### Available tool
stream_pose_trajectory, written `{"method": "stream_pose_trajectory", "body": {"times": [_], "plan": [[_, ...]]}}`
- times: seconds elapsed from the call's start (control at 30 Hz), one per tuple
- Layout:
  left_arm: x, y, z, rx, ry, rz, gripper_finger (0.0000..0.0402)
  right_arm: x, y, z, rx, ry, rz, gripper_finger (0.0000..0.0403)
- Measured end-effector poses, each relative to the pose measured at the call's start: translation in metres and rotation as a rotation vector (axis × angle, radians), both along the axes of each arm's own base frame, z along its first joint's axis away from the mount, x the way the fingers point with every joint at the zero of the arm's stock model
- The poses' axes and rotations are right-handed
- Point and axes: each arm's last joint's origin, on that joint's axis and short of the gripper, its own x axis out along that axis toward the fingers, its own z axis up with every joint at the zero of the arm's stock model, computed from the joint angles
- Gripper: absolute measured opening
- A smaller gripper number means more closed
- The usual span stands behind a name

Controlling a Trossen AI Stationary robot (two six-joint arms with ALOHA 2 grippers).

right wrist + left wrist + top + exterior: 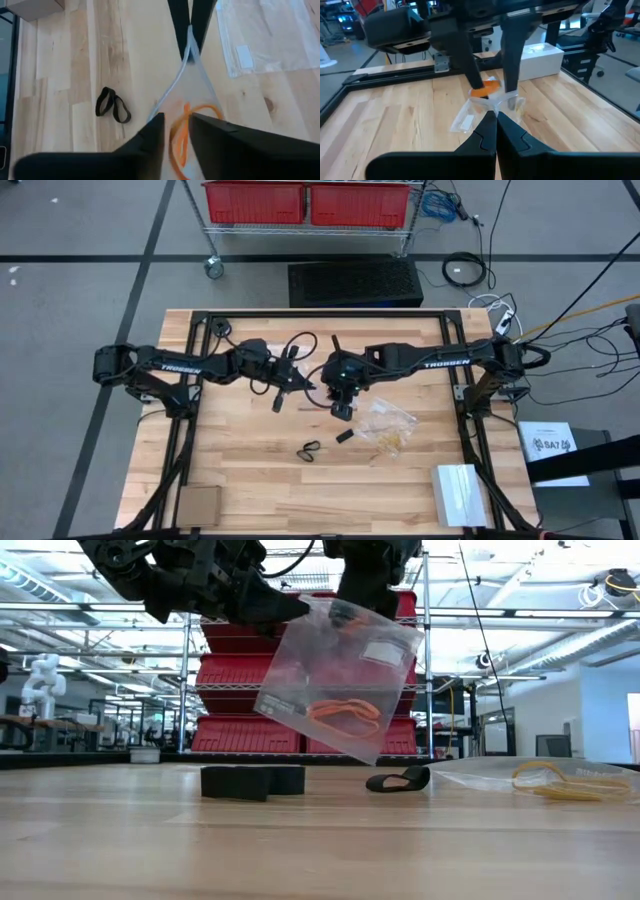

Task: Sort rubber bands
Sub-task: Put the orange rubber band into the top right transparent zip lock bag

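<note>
A clear plastic bag (340, 670) hangs in the air over the table's middle, with orange rubber bands (345, 712) inside it. My left gripper (496, 116) is shut on the bag's upper edge. My right gripper (176, 127) stands open just above the bag's mouth, and the orange bands (182, 132) show in the gap between its fingers. Black rubber bands (112, 105) lie loose on the wood nearer the front edge. A second clear bag (388, 428) holding tan bands (560, 780) lies flat on the table to the right. My left gripper pinches the bag's upper edge (190, 39) between its two fingers, coming nearly level from the table's left. The bag hangs tilted below the fingers, clear of the table. My right gripper's fingers (512, 60) reach down at the bag's mouth; whether they touch it I cannot tell.
A black rubber band lies on the table under the hanging bag. A white box (458, 493) stands at the front right and a brown cardboard piece (198, 503) at the front left. Bare wood lies along the front edge between them.
</note>
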Motion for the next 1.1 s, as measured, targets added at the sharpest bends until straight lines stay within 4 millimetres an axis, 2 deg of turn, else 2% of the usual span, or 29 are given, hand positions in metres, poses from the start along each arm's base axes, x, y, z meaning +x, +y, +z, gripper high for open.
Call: {"method": "stream_pose_trajectory", "body": {"times": [0.2, 0.4, 0.67, 0.9, 1.1], "plan": [[0.0, 0.001, -0.001, 0.008, 0.006, 0.043, 0.0, 0.0, 0.001, 0.0, 0.031, -0.001, 0.006, 0.0153], [0.0, 0.005, -0.001, 0.007, 0.016, 0.066, 0.0, 0.0, 0.001, 0.0, 0.031, 0.003, 0.005, 0.0163], [-0.001, 0.006, -0.003, 0.004, 0.032, 0.07, 0.0, -0.013, 0.0, 0.017, 0.029, -0.023, -0.038, 0.0106], [-0.001, 0.006, -0.003, 0.005, 0.032, 0.069, 0.0, -0.025, 0.008, 0.036, -0.053, -0.096, -0.083, 0.0016], [-0.001, 0.005, -0.003, 0.007, 0.029, 0.06, 0.0, -0.023, 0.011, 0.037, -0.058, -0.109, -0.066, 0.0002]]}}
